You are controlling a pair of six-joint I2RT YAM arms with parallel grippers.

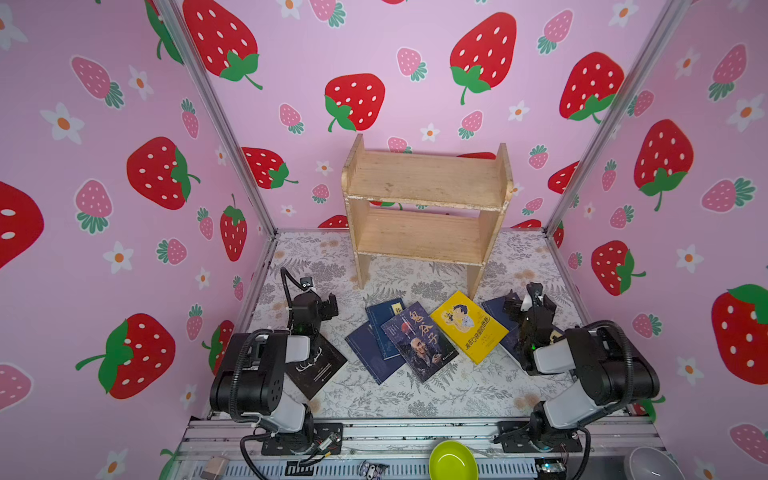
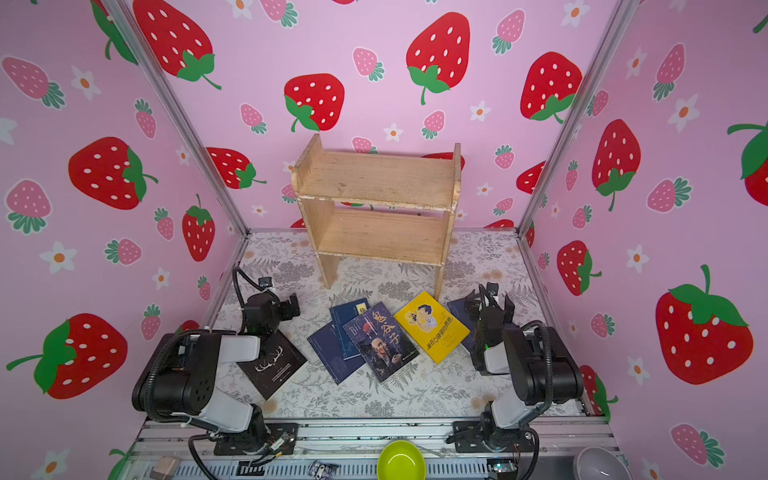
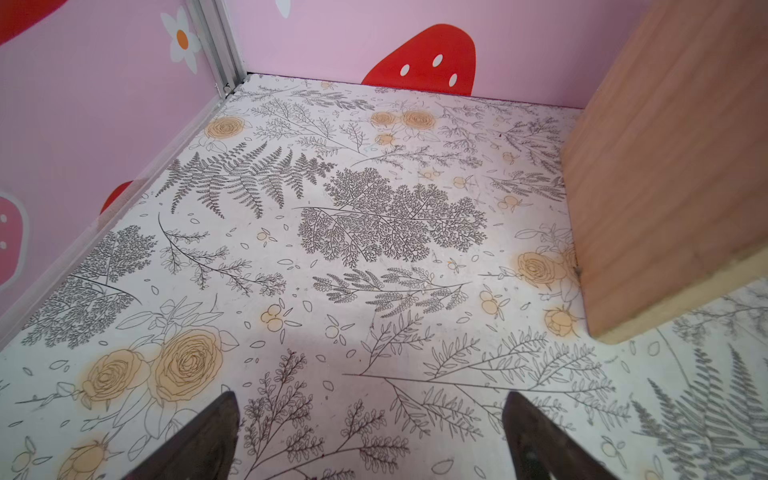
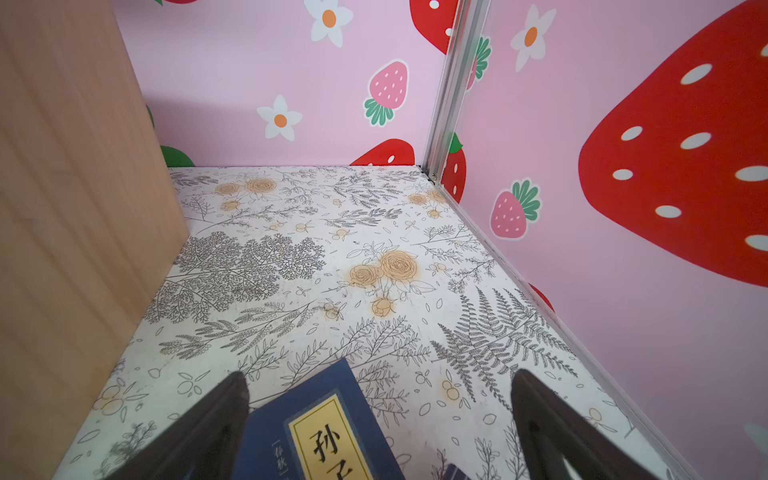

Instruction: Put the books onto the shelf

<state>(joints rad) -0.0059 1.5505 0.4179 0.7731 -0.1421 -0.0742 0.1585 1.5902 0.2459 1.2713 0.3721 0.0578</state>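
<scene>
**Left gripper** point(image 1: 328, 306): hangs left of the shelf point(image 1: 424, 183), about level with its front legs, over bare table point(image 1: 415, 399). In the left wrist view two dark, wedge-shaped fingers point(image 3: 214, 436) stand wide apart, with only the printed surface between them. The table covering is a matte white sheet with grey line-drawn ferns and pale orange roses.

**Black book** point(image 1: 318, 368): front-left of the shelf, flat, partly under the left arm. Matte black cover with a white antler drawing. The small white text below it is unreadable.

**Navy pair** point(image 1: 374, 353): in front of the shelf's left leg. Two thin, flat books, overlapping. The farther one has a yellow label, too small to read.

**Purple book** point(image 1: 419, 343): in front of the shelf's middle, lying across the navy pair's right side. Dark cover with a portrait of a bald man, a red disc and large pale characters 鬼谷子.

**Shelf**: a little way out from the back wall. Light unfinished wood, two flat boards between raised side panels, short legs, chipped front edges. All the books lie on the table.

**Yellow book** point(image 1: 469, 326): just in front of the shelf's right leg. Bright cover with a cartoon boy and a line of black characters.

**Right navy books** point(image 1: 494, 309): front-right of the shelf, mostly hidden by the right arm. In the right wrist view one cover point(image 4: 274, 440) carries a yellow label reading 孙, with the next character cut off.

**Right gripper** point(image 1: 532, 303): front-right of the shelf, over that navy book. Its fingers point(image 4: 224, 415) are spread wide and clamp nothing.
</scene>
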